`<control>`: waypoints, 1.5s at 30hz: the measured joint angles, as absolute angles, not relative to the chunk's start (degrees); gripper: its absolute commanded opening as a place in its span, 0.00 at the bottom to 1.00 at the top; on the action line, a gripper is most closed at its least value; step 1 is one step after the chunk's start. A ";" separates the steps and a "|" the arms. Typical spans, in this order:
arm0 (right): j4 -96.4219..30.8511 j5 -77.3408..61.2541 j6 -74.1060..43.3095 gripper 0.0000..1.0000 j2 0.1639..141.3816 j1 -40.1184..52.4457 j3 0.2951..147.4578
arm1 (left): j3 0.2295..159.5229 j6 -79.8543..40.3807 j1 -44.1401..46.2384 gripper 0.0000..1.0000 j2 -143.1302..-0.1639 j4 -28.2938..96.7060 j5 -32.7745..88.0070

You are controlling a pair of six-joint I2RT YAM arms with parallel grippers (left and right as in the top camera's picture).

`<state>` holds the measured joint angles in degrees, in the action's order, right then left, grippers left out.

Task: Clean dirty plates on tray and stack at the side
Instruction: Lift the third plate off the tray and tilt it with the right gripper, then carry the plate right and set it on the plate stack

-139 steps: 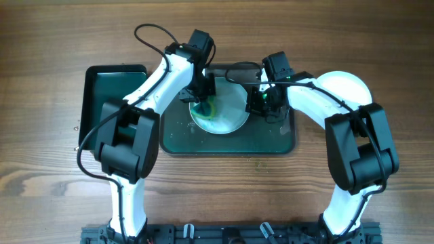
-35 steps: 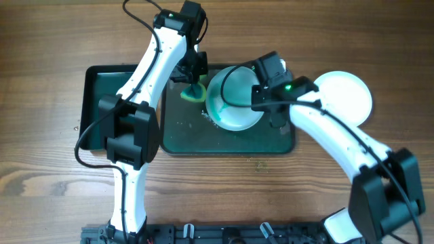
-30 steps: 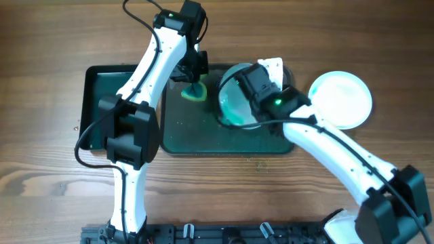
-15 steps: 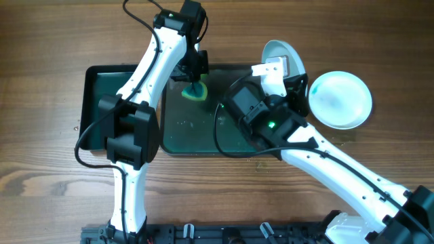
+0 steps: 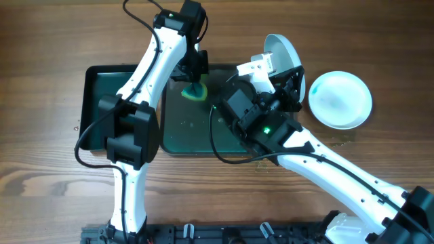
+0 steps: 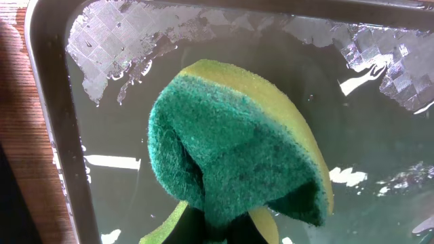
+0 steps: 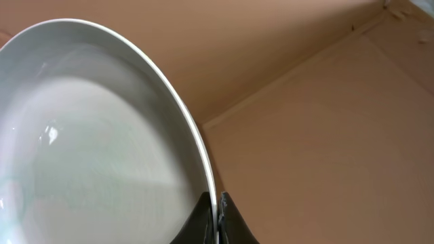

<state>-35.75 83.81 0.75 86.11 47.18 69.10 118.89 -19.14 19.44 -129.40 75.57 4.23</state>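
Observation:
My right gripper (image 7: 216,207) is shut on the rim of a white plate (image 7: 95,135), held tilted on edge in the air above the tray's far right corner (image 5: 283,51). A second white plate (image 5: 340,99) with a faint teal tint lies on the table at the right. My left gripper (image 5: 195,76) is shut on a green and yellow sponge (image 6: 234,152) and holds it just above the wet dark green tray (image 5: 203,139) near its far left corner (image 6: 57,102). A third plate is not in view.
A smaller dark tray (image 5: 102,95) lies left of the main tray, partly under my left arm. Water drops and foam streaks (image 6: 122,41) cover the tray floor. Bare wooden table (image 5: 380,41) surrounds everything.
My right gripper lifted the plate off the tray, tipped it on edge and carried it up and to the right. My left gripper moved the sponge to the tray's far left and stayed there.

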 measured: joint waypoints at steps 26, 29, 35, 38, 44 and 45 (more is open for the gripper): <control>-38.92 -9.82 -14.98 0.04 85.80 -27.70 58.81 | 118.89 -19.14 20.32 0.04 -129.40 75.46 4.25; -32.99 -5.63 -16.71 0.04 85.80 -29.65 54.87 | 118.89 -19.14 20.32 0.04 -129.40 75.44 4.25; -20.25 -4.03 -18.59 0.26 85.80 -29.19 48.38 | 118.89 -19.14 20.32 0.04 -129.38 75.44 4.25; -19.31 -5.54 -19.27 0.50 85.80 -29.17 48.01 | 118.89 -19.14 20.32 0.04 -129.40 75.42 4.25; -24.18 -12.51 -19.46 0.64 85.82 -25.15 49.39 | 118.89 -19.14 18.31 0.04 -129.03 76.09 4.54; -26.46 -13.32 -19.40 0.64 85.82 -23.38 50.92 | 118.89 -19.14 16.97 0.04 -128.25 76.40 4.60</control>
